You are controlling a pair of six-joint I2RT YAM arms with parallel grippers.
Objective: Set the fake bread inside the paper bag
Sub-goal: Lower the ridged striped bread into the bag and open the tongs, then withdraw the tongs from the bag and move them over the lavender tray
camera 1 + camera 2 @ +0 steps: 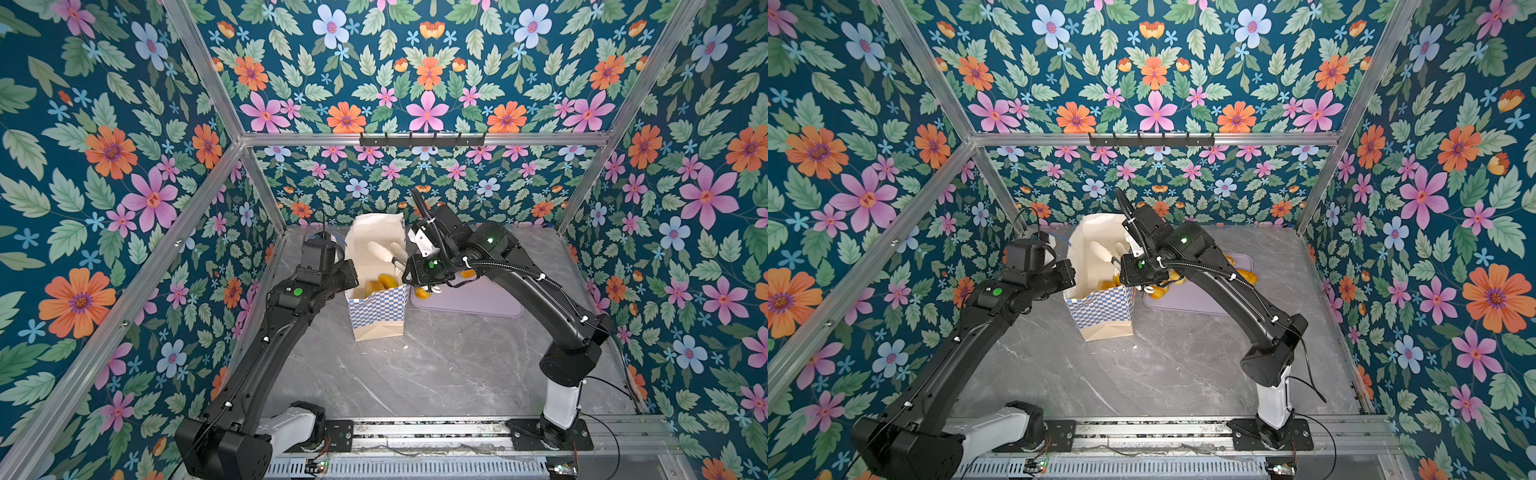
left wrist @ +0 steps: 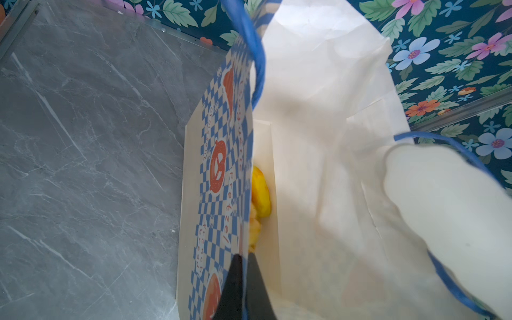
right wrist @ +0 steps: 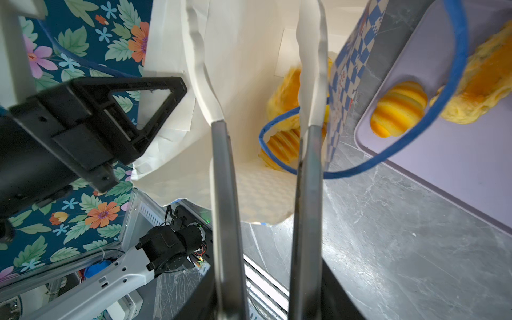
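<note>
My left end effector (image 2: 245, 257) is pinched tight on the rim of the paper bag (image 1: 376, 309), clamping its checkered wall. The bag is tall, creased matte cream paper with a blue-and-white checkered band and thin blue cord handles (image 3: 460, 55). My right end effector (image 1: 382, 247) has long grey metal fingers capped in smooth white sleeves. It hangs in the bag's mouth, parted to a middling gap with nothing between. Some of the fake bread (image 3: 282, 97) lies at the bottom of the bag, glossy, golden and ridged. More rests just beside the bag on a flat lilac tray (image 3: 443, 180): a ribbed roll (image 3: 399, 110) and a rough-crusted long loaf (image 3: 484, 83). The table (image 1: 436, 365) is smooth grey marble-look with pale veins, boxed in by teal floral walls (image 1: 104, 166) on aluminium rails (image 1: 291, 139)
</note>
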